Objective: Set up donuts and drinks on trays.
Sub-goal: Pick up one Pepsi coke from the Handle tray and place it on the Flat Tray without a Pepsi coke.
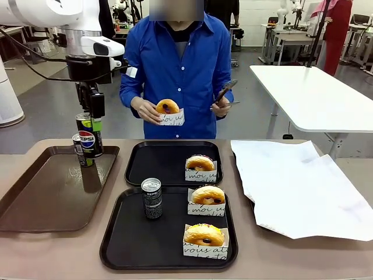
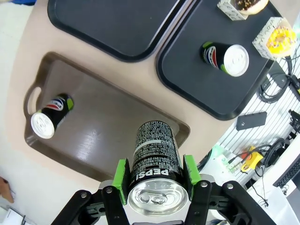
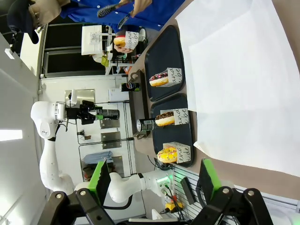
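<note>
My left gripper (image 1: 90, 125) (image 2: 157, 173) is shut on a dark Pepsi can (image 1: 86, 133) (image 2: 157, 159), held upright above the brown tray (image 1: 41, 192) (image 2: 108, 126). A second can (image 1: 78, 153) (image 2: 49, 115) stands on that brown tray just beside it. The near black tray (image 1: 125, 245) (image 2: 197, 84) carries a third can (image 1: 152, 198) (image 2: 229, 57) and two sleeved donuts (image 1: 208, 198) (image 1: 205, 236). One donut (image 1: 200, 165) sits on the far black tray (image 1: 157, 160). My right gripper (image 3: 153, 187) is open, high above the table with nothing between its fingers.
Across the table a person holds a sleeved donut (image 1: 168, 109) in one hand and tongs (image 1: 224, 93) in the other. A crumpled white paper sheet (image 1: 297, 186) (image 3: 243, 79) covers the table's right side.
</note>
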Motion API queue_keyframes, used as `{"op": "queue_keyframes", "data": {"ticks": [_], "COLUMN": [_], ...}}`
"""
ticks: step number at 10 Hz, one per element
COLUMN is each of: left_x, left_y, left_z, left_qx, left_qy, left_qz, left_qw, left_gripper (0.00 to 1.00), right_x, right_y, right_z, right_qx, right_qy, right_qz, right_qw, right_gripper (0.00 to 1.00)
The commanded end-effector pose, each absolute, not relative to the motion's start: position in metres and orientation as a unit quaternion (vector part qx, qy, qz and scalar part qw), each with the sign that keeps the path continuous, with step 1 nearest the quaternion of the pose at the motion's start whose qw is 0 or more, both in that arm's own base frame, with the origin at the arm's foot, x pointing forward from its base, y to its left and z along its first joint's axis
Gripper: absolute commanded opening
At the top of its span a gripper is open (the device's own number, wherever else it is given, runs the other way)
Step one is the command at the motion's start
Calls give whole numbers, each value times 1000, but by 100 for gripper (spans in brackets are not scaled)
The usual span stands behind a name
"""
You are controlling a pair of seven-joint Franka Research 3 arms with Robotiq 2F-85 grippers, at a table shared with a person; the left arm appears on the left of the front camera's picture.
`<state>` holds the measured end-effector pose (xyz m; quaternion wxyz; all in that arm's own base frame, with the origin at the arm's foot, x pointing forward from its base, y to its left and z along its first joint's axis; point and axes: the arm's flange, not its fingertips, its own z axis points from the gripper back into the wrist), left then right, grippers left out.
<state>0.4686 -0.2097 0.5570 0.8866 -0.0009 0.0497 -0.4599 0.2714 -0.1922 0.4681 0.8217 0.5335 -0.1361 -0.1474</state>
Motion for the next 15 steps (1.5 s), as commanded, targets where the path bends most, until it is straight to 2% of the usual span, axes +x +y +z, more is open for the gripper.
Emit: {"op": "queue_keyframes", "data": {"ticks": [1, 7, 9, 11, 12, 15], "left_x": [490, 551, 517, 471, 464, 485], "left_y": [-232, -277, -235, -188, -185, -191], "left_z": [556, 502, 529, 562, 562, 559], "left_qx": [-17, -61, -30, -29, -28, -26], "left_qy": [33, 49, 122, 85, 78, 85], "left_qz": [-460, -489, -474, -492, -494, -484], "left_qw": [887, 869, 872, 866, 866, 870], "left_gripper": [57, 57, 57, 57, 57, 57], "right_x": [272, 272, 272, 272, 272, 272], "right_y": [-192, -192, -192, -192, -192, -192], "right_z": [469, 469, 469, 469, 469, 469], "right_qx": [539, 539, 539, 539, 539, 539], "right_qy": [-140, -140, -140, -140, -140, -140], "right_qz": [-147, -147, -147, -147, -147, -147], "right_qw": [818, 818, 818, 818, 818, 818], "right_gripper": [100, 100, 100, 100, 100, 100]}}
